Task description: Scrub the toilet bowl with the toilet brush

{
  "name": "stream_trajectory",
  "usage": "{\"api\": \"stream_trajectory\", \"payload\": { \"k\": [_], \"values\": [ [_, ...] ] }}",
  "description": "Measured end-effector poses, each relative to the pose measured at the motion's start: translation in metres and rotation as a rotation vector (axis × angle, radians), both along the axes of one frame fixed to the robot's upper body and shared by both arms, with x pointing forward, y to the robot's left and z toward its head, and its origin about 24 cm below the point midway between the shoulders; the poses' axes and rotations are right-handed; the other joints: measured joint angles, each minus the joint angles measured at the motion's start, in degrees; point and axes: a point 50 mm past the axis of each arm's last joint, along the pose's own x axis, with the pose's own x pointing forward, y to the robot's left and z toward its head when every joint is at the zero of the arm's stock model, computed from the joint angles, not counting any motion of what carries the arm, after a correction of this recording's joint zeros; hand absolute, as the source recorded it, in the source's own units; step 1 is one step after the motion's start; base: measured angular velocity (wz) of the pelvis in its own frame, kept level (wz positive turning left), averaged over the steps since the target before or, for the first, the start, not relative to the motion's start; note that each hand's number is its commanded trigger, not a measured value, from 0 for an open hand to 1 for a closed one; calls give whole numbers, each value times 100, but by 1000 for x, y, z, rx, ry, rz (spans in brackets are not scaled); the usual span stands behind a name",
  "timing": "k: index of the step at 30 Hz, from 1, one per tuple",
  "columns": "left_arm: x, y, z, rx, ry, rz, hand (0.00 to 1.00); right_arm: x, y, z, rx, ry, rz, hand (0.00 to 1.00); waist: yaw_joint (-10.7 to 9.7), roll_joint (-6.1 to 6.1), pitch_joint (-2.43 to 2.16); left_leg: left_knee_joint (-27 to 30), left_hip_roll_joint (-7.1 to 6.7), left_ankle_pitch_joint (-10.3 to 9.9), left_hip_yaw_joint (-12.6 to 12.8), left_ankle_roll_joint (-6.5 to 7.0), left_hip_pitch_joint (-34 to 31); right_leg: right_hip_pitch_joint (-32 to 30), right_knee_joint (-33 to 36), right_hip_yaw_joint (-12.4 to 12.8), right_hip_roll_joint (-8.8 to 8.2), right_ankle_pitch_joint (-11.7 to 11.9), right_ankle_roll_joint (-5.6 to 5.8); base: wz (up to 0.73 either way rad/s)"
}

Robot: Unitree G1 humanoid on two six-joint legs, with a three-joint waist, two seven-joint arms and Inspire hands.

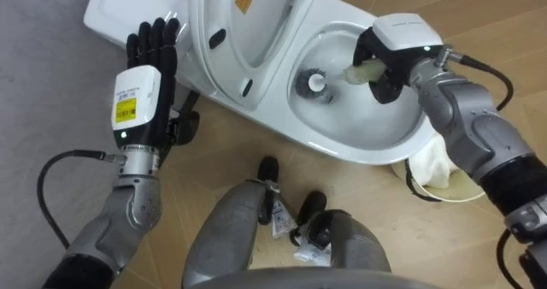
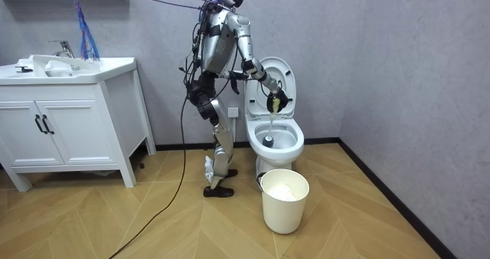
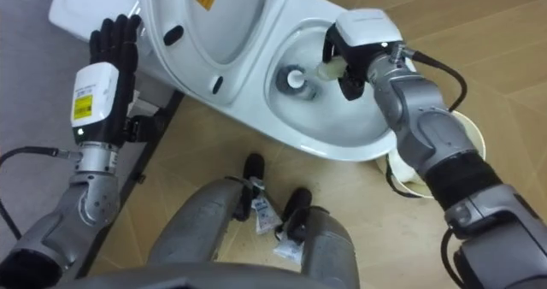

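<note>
1. My right hand [image 1: 395,58] is curled round the pale handle of the toilet brush [image 1: 352,73], over the toilet bowl [image 1: 367,148]
2. The brush's head sits low inside the bowl
3. My left hand [image 1: 145,79] is flat, fingers straight, beside the raised lid [image 1: 248,24]

The right hand [image 1: 395,48] hangs over the toilet bowl [image 1: 363,144], fingers curled round the pale handle of a brush [image 1: 352,73] whose head sits low in the bowl. The left hand [image 1: 147,67] is raised with straight fingers beside the upturned seat [image 1: 248,28], touching nothing. A white bucket [image 1: 434,171] stands on the wooden floor [image 1: 222,165] just beside the bowl.
</note>
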Motion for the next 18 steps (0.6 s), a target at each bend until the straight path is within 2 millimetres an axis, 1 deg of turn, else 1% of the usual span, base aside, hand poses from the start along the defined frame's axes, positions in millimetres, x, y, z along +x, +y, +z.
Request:
{"api": "stream_trajectory", "payload": {
  "k": [3, 5, 10, 14, 18],
  "values": [
    [-2, -1, -3, -3, 14, -2, 0, -4, 3, -1, -16, 12, 5, 100, 4, 65, -31, 2, 8, 0, -31, 0, 25, 72, -94, -18, 22, 2, 3, 1],
    [-2, -2, -4, -2, 22, -6, 0, -9, 2, -5, -15, 30, -12, 100, -2, 118, -32, 14, 4, 0, -96, 0, 54, 153, -165, -62, 42, 17, 6, 8],
    [-3, -3, -7, -21, 22, 14, 0, -19, 2, -15, 10, 57, -51, 100, -25, 122, -30, 10, 3, 0, -140, -1, 136, 291, -257, -111, 65, 20, 1, 5],
    [-3, -6, -8, -32, 23, 21, 0, -36, -6, -23, 52, 60, -96, 100, -85, 121, -30, -13, 1, 0, -107, -1, 240, 494, -414, -203, 85, 23, 6, 12],
    [-7, -3, -16, -27, 61, 45, 0, -47, -11, -35, 99, 79, -155, 100, -170, 101, -20, -70, -14, 0, -95, -1, 472, 697, -461, -139, 72, 30, 14, -4]
  ]
}}
